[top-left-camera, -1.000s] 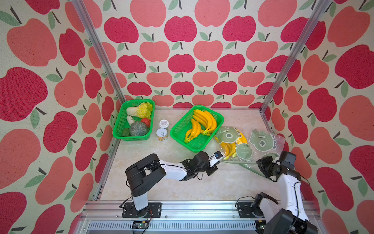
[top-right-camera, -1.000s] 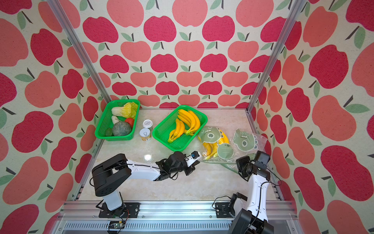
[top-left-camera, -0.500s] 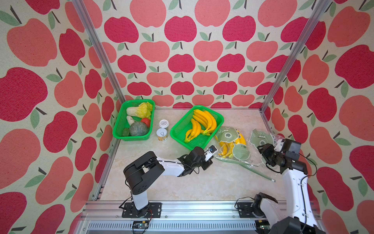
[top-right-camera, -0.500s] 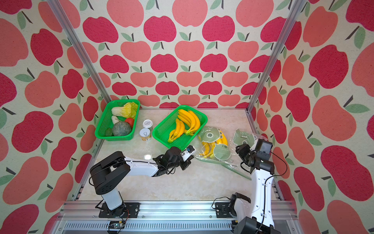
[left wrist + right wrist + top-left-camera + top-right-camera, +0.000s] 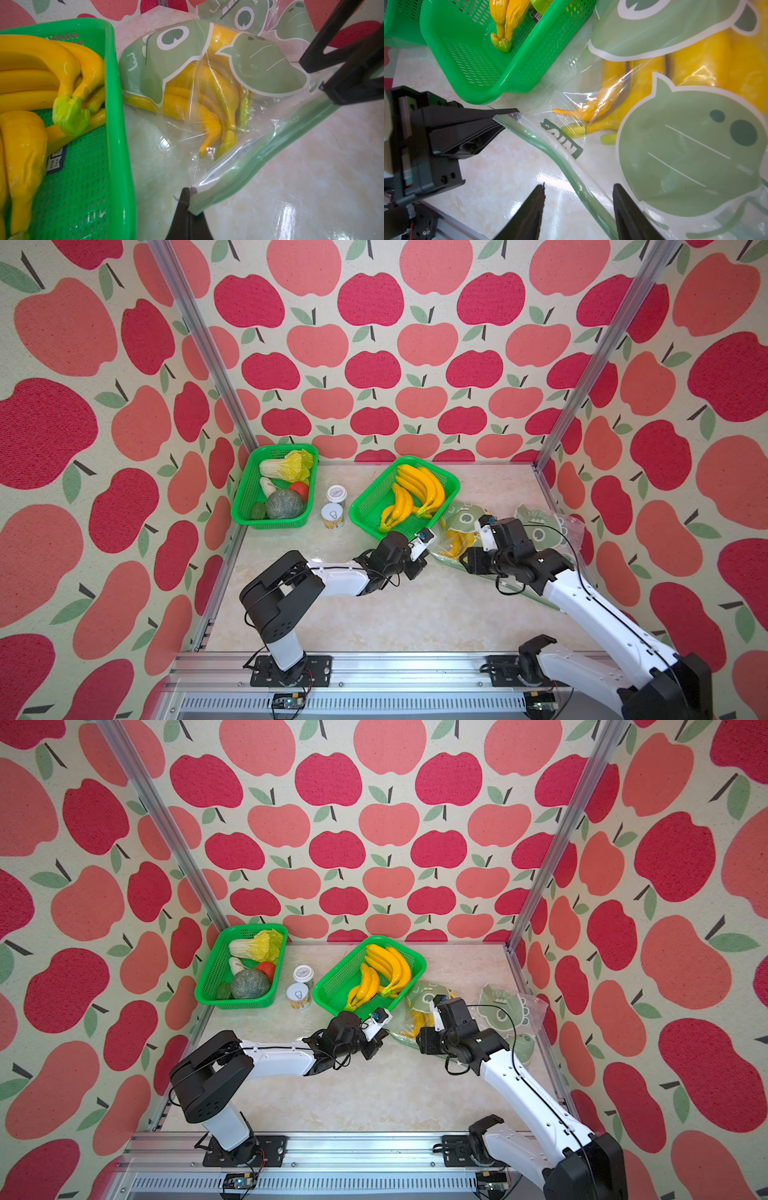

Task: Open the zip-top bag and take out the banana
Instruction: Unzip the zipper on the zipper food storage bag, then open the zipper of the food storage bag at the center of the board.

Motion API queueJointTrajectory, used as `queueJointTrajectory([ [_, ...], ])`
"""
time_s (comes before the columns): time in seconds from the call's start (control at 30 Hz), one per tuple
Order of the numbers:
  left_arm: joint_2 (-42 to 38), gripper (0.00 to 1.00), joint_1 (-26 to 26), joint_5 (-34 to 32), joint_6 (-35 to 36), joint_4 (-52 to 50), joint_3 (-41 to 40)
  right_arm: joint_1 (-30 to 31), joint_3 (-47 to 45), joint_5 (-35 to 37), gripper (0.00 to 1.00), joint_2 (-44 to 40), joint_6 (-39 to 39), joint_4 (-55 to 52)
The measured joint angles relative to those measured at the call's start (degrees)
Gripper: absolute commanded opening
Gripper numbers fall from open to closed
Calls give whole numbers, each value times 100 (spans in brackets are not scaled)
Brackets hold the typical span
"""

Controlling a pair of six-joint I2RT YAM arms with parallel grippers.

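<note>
Plastic zip-top bag [image 5: 245,133] in left tool [image 5: 188,190]

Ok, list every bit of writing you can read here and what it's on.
Green tab on the zip-top bag: white capitals, turned and creased, not surely readable.
Dark tag in the basket: print too small to read.
White jar lid: print blurred.
Nothing else bears text.
</note>
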Motion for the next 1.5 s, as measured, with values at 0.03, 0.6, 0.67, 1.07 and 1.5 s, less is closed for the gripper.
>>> queueJointTrajectory([
  [0.03,-11,1,28,24,0,-20,-15,98,-2,116,57,61,-28,15],
  [0.6,-162,6,424,514,0,-321,-70,1036,28,1410,50,872,-184,-76],
  [0.67,-162,7,424,549,2,-328,-70,1036,63,1543,48,872,-184,-98],
  [1.07,-162,18,439,590,-2,-367,-70,1036,225,1674,41,940,-184,-101],
  [1.5,-752,28,446,415,-251,-688,-125,1038,70,1370,24,1143,-181,79],
])
